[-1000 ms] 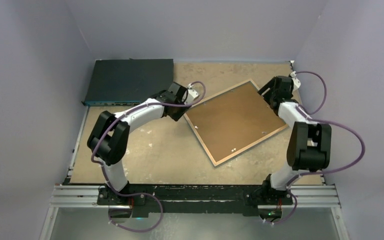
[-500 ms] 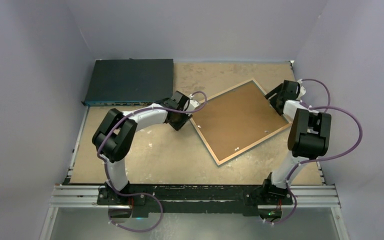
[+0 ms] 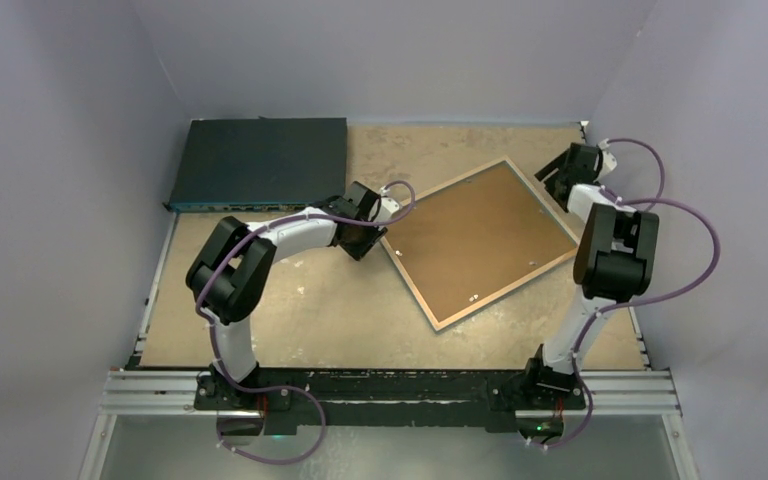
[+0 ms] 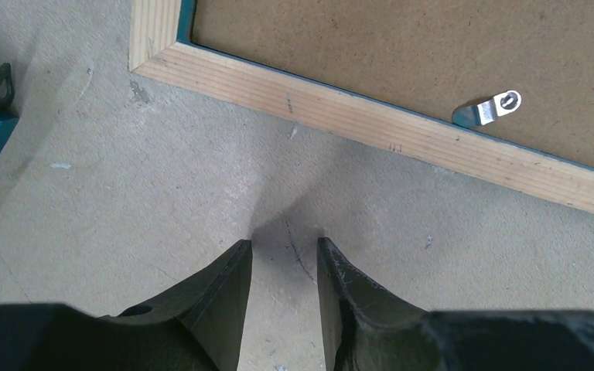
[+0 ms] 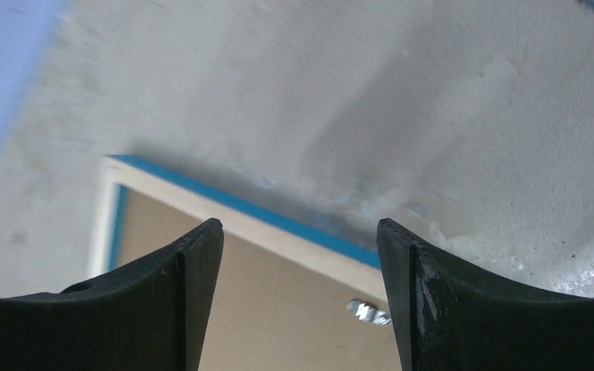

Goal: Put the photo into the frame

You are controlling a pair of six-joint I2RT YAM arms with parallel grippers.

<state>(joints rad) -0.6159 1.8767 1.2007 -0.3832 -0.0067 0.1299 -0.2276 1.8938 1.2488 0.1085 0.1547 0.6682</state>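
Centre-right of the top view, the frame [image 3: 506, 288] lies face down, backing board [image 3: 480, 225] on; can't see the photo anywhere. My left gripper [image 4: 285, 246] sits just off its rim, jaws slightly apart, empty; right gripper [image 5: 300, 228] gapes wide, empty. Worry: nudging the rim just slides the frame away.

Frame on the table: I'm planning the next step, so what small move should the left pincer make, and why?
Probably ease the left pincer forward to the wooden rim of the frame. The frame lies back up, a metal clip over its backing board, and the pincer is empty, just short of the rim.
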